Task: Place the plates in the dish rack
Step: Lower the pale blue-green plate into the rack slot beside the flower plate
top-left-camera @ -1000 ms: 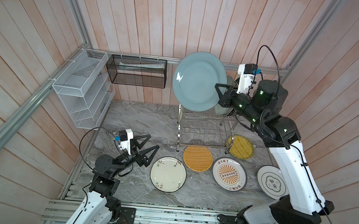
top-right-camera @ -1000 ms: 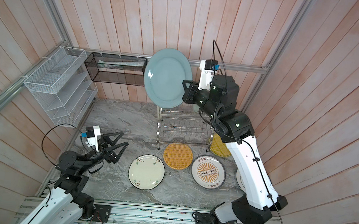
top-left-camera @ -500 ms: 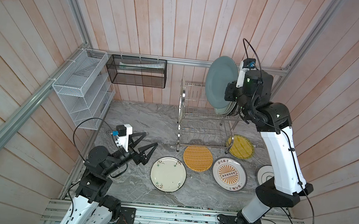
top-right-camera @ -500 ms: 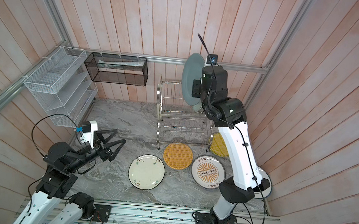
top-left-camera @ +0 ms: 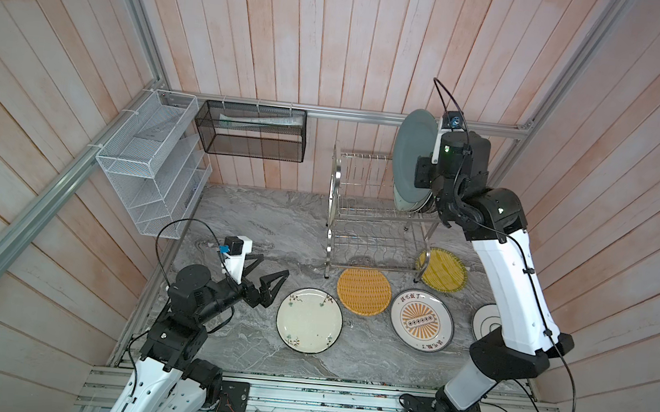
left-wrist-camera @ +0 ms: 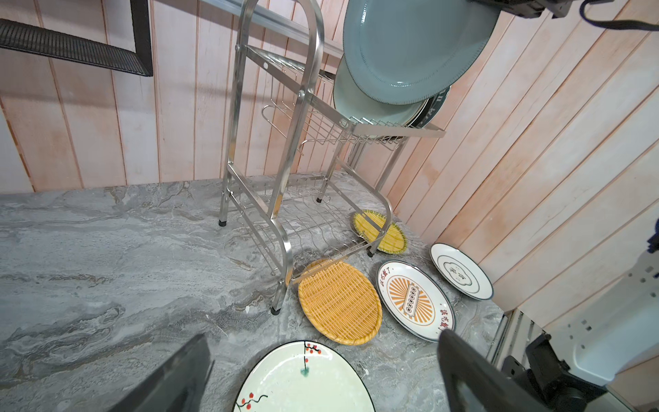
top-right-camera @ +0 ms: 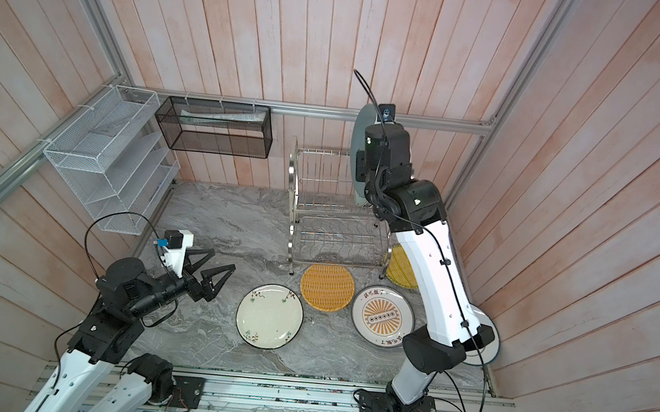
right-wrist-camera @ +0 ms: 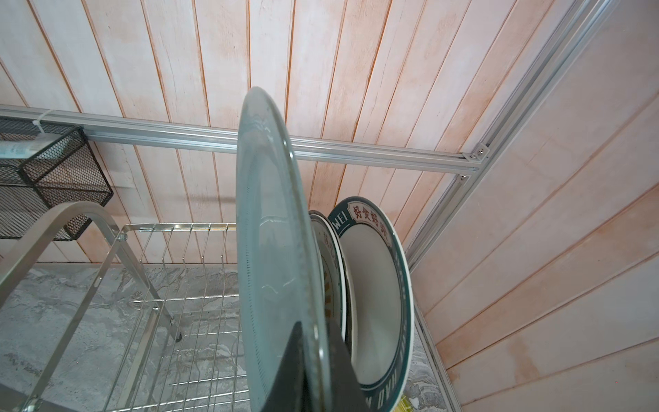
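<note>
My right gripper [right-wrist-camera: 315, 331] is shut on the rim of a grey-blue plate [right-wrist-camera: 271, 249], held on edge above the right end of the dish rack's [top-left-camera: 377, 216] upper tier. It hangs close beside several plates standing there, one of them teal-rimmed [right-wrist-camera: 374, 285]. My left gripper [top-left-camera: 274, 266] is open and empty, low over the table just left of the cream floral plate [top-left-camera: 309, 320]. Flat on the table lie an orange woven plate [top-left-camera: 364, 291], a sunburst plate [top-left-camera: 421, 320], a yellow woven plate [top-left-camera: 443, 269] and a ringed white plate [top-left-camera: 485, 319], partly behind my right arm.
A white mesh organizer [top-left-camera: 153, 163] hangs on the left wall. A black mesh basket [top-left-camera: 250, 129] hangs on the back wall beside the rack. Wooden walls close in on three sides, and the right wall is near the rack's loaded end.
My right arm swung the grey-blue plate from face-on over the rack's left to edge-on at its right end, beside the standing plates. My left gripper shifted slightly and stayed open.
</note>
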Robot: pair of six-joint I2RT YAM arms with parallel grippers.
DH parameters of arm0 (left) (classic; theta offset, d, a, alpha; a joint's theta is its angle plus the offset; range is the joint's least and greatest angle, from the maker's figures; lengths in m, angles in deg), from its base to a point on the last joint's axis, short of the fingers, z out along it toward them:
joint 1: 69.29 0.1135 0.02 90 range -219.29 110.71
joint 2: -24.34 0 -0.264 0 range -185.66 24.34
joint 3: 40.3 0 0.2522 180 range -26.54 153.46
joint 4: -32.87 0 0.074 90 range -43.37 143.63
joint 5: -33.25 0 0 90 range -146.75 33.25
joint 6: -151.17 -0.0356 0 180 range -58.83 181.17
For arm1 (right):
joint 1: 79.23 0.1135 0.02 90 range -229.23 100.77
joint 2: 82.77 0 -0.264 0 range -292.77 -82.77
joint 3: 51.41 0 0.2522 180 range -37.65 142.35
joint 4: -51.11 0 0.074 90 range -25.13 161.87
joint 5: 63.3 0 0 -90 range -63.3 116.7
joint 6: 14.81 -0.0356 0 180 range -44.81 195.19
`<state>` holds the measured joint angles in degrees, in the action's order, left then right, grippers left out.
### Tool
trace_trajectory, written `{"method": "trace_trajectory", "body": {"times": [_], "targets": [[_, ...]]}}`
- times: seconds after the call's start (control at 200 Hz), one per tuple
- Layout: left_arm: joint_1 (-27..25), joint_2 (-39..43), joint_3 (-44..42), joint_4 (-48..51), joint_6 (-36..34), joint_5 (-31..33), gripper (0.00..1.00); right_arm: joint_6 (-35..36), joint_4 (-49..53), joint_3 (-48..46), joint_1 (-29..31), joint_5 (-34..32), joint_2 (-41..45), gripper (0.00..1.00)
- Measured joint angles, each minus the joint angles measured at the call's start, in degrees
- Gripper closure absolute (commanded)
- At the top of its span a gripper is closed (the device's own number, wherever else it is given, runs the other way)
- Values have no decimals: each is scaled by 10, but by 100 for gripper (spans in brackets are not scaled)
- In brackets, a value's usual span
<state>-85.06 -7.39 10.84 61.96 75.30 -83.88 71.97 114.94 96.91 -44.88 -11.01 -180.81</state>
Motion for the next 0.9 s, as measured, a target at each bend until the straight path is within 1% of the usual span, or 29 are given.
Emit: {"method": "trace_trajectory", "body": {"times": [0.26,0.51,0.9], "targets": [[0,-9,0,6,0,0,0,1,-12,-33,2,-5,0,100],[0,-9,0,5,0,-1,0,6,-27,-71,12,-30,0,100],[0,-8,0,5,0,-9,0,13,-42,-80,29,-67,-6,100]]}}
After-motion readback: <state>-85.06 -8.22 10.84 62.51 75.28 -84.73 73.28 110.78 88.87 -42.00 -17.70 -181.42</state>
